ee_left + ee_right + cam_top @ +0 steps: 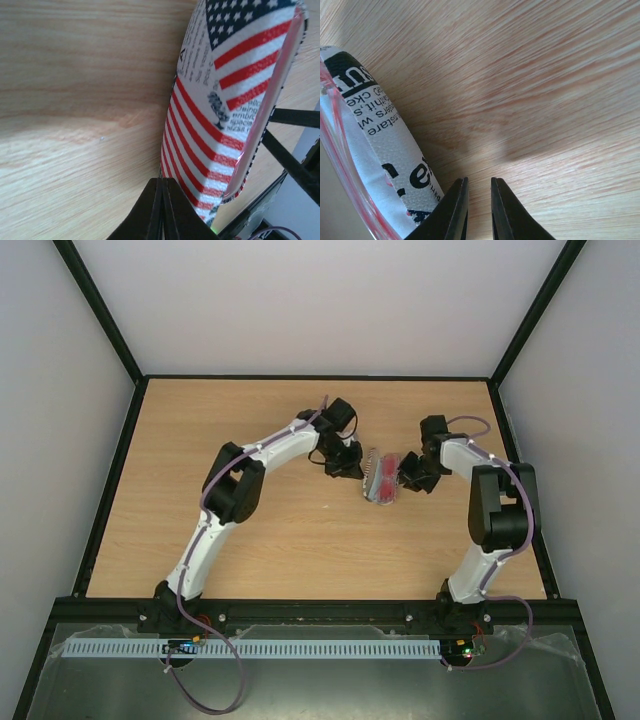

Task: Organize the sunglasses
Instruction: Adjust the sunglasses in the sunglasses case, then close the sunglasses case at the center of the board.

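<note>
The oval flag-patterned case (pixel 383 478) stands on its edge at the middle of the wooden table (pixel 250 440), between my two grippers. My left gripper (pixel 352 465) is just left of it. In the left wrist view its fingertips (pixel 162 181) are pressed together with nothing between them, close beside the striped case (pixel 220 100), whose pink rim shows. My right gripper (pixel 405 475) is at the case's right side. Its jaws (pixel 479 180) stand a narrow gap apart over bare wood, next to the printed side of the case (pixel 375 145). The sunglasses are hidden.
Black frame rails (pixel 100 500) border the table on the left, back and right, with pale walls behind. A white slotted strip (pixel 250 648) runs along the near edge by the arm bases. Black parts of the right arm (pixel 295 150) show beyond the case.
</note>
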Controlling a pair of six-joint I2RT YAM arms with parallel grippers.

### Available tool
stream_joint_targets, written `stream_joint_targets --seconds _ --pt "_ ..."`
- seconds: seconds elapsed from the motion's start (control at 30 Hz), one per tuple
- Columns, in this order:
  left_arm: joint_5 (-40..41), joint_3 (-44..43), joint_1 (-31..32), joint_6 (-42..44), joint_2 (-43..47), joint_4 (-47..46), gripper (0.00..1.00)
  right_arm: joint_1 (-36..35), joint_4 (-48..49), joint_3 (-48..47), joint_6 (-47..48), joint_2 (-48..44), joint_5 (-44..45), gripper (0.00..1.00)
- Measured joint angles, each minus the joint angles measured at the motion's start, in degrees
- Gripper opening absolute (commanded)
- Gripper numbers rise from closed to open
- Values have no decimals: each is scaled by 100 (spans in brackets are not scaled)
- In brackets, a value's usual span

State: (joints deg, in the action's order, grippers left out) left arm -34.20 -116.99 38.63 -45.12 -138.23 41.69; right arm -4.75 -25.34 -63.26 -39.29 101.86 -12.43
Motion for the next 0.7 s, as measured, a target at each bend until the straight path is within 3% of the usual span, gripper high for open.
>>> stream_joint_targets --seconds 0.7 --pt "-136 -1228 282 -420 -542 192 3 -514 -76 -612 -15 297 267 16"
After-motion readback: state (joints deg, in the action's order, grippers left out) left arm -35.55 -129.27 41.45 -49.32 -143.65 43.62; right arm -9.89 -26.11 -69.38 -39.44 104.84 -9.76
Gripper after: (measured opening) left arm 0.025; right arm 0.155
